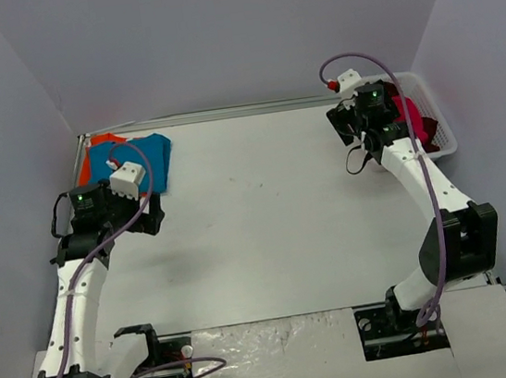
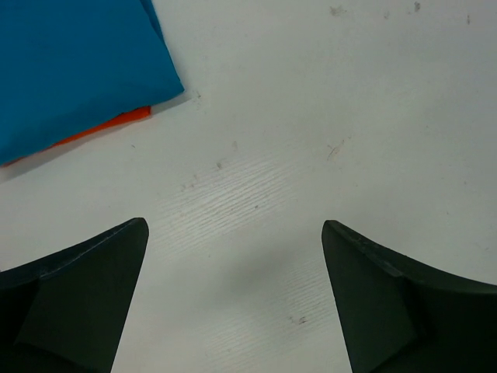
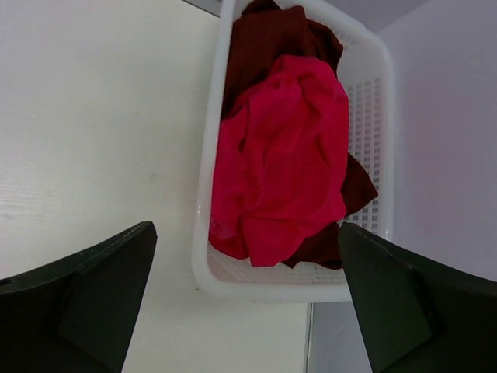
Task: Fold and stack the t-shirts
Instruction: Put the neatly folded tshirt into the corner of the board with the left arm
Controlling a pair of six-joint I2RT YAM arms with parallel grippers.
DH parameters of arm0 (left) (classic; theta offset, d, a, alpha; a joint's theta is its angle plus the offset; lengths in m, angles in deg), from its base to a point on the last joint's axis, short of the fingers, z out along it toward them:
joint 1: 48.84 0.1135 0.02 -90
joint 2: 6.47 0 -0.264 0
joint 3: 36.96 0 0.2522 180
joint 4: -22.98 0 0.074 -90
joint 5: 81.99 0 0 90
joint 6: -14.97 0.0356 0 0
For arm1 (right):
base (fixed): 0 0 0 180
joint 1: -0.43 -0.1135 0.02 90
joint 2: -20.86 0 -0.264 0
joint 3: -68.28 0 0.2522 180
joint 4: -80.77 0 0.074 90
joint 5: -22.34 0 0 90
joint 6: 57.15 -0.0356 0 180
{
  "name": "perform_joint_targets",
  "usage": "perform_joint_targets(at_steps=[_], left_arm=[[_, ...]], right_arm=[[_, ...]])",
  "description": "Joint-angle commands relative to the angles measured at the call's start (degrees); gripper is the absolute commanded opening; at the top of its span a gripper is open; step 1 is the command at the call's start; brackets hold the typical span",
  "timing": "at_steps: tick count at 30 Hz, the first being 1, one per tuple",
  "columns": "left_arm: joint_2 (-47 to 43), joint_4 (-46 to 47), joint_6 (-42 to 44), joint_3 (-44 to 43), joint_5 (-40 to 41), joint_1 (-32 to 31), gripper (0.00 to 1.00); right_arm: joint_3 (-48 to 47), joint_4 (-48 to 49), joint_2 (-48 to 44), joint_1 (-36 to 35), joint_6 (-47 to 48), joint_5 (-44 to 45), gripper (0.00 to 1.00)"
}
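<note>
While the left hand (image 2: 234, 224) hangs over bare surface (image 2: 326, 116), its fingers are spread wide with nothing between them, fully released. Beyond the fingertips, up in one corner of the wrist view, lies the teal shirt (image 2: 70, 70), folded flat. An orange shirt (image 2: 116, 124) peeks out from under its near edge: teal on top, orange beneath, the two touching. From above, that stack sits at the far left corner of the surface, just ahead of the left arm.

Over to the right hand (image 3: 247, 225): released too, fingers wide apart, gripping nothing, held close by the basket (image 3: 203, 194). Inside, a pink shirt (image 3: 283, 163) is heaped in a crumpled mound, unfolded. A dark red shirt (image 3: 272, 43) lies under it, showing at the far end and along one side. The basket stands at the far right edge of the surface, well apart from the folded pair.
</note>
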Motion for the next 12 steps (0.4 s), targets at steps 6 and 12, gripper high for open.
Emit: perform_joint_targets(at_steps=[6, 12], left_arm=[[-2.7, 4.5, -0.1, 1.0, -5.7, 4.9, 0.94], [-3.2, 4.9, 0.1, 1.5, -6.8, 5.5, 0.94]], right_arm=[[0.6, 5.7, -1.9, 6.3, -10.3, -0.6, 1.0], [5.4, 4.8, -12.9, 6.5, -14.1, 2.0, 1.0]])
